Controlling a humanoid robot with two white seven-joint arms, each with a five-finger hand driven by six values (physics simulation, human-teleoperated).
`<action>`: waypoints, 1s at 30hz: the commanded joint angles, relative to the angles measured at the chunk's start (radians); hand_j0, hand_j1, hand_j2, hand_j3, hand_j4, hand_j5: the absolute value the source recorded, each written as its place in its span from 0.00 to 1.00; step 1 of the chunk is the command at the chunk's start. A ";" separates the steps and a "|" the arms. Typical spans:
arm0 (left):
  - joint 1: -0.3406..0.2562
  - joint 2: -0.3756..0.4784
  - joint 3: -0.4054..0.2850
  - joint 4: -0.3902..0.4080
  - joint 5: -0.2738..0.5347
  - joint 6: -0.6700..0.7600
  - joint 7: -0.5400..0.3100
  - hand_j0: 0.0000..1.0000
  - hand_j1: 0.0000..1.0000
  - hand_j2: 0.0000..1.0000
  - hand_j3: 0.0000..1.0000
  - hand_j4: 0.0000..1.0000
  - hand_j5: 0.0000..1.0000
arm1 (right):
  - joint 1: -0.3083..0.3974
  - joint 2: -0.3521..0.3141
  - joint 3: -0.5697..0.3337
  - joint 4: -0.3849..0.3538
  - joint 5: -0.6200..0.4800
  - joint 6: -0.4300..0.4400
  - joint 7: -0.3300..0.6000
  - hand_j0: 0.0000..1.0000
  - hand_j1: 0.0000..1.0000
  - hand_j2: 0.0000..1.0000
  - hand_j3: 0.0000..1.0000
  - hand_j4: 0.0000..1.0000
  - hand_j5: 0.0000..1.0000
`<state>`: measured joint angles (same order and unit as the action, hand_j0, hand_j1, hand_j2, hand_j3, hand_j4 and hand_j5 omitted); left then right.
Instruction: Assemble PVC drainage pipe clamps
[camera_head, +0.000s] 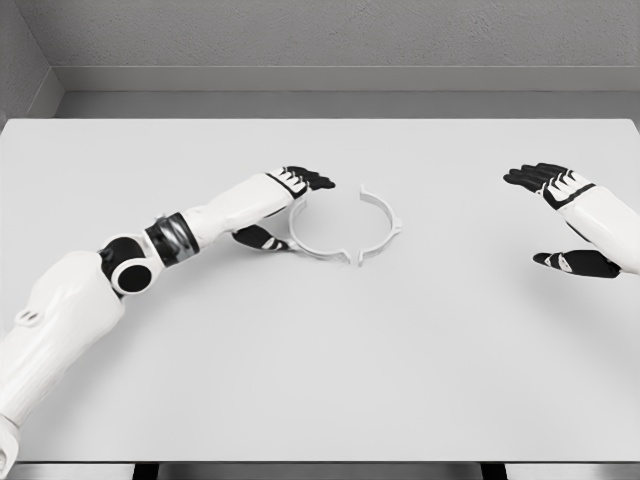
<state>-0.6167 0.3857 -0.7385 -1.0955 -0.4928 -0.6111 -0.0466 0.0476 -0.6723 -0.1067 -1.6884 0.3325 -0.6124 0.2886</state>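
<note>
Two white half-ring clamp pieces lie on the white table (320, 350) near its middle. The left clamp half (318, 243) and the right clamp half (383, 222) face each other and form a near circle, with a wide gap at the top and a small one at the bottom. My left hand (285, 205) reaches in beside the left half, fingers (310, 180) stretched out above its upper end and thumb (262, 240) just outside its lower rim. It is open and holds nothing. My right hand (560, 215) hovers open at the far right, well apart from the clamp.
A strip of grey floor lies between the table's far edge and a grey wall (330, 40) at the back. The table's front edge runs along the bottom of the view.
</note>
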 joint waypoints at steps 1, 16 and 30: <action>0.000 -0.004 0.001 -0.001 0.007 0.000 0.001 1.00 1.00 1.00 1.00 1.00 1.00 | 0.000 -0.001 -0.001 0.000 -0.007 0.002 0.000 1.00 1.00 1.00 1.00 1.00 1.00; -0.017 0.002 0.005 0.034 0.007 0.000 0.001 1.00 1.00 1.00 1.00 1.00 1.00 | 0.003 0.000 -0.002 0.001 -0.009 0.002 -0.002 1.00 1.00 1.00 1.00 1.00 1.00; -0.040 -0.018 0.001 0.074 0.007 0.000 0.001 1.00 1.00 1.00 1.00 1.00 1.00 | 0.003 -0.001 -0.002 0.003 -0.007 0.002 -0.002 1.00 1.00 1.00 1.00 1.00 1.00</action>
<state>-0.6565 0.3719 -0.7388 -1.0230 -0.4926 -0.6111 -0.0466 0.0506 -0.6724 -0.1087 -1.6863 0.3318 -0.6124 0.2874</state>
